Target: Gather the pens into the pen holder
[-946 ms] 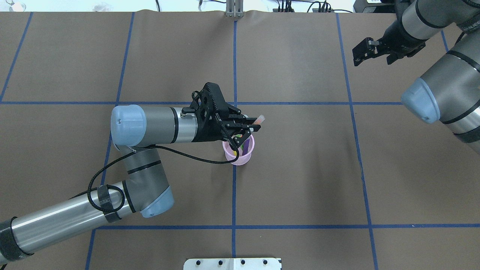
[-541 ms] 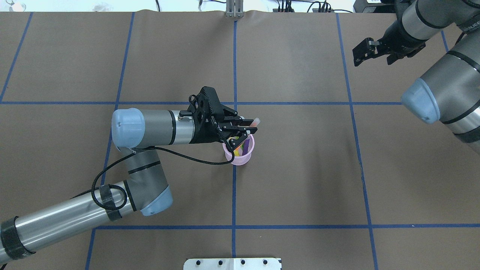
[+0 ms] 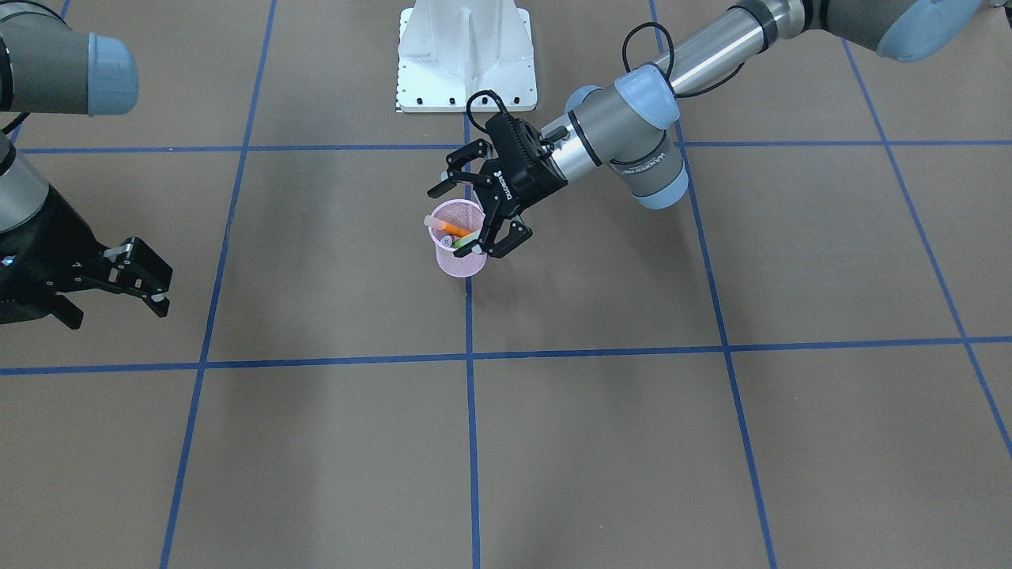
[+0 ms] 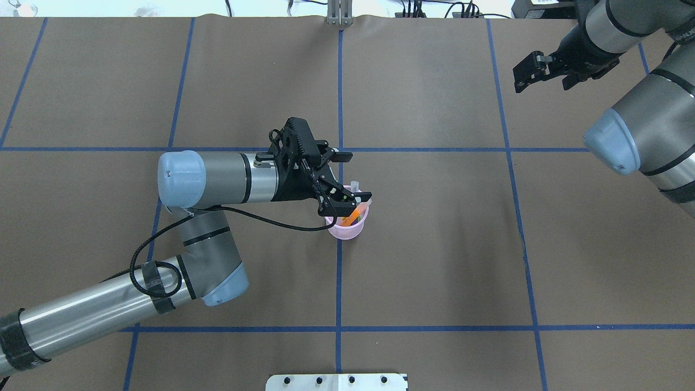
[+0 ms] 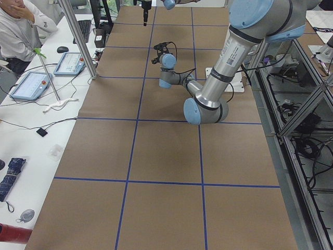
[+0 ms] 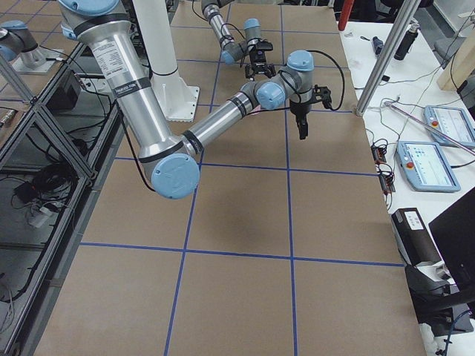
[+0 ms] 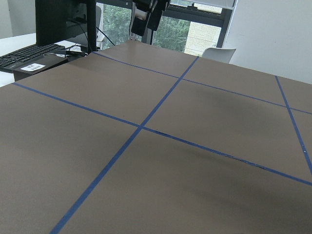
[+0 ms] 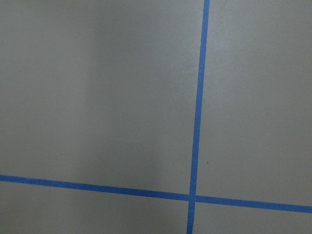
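Pens (image 3: 449,230) all stand inside the pink cup (image 3: 458,266) at mid-table. My left gripper (image 3: 455,221) hangs spread wide over it, empty. I'd lift straight up, clear of the rim.
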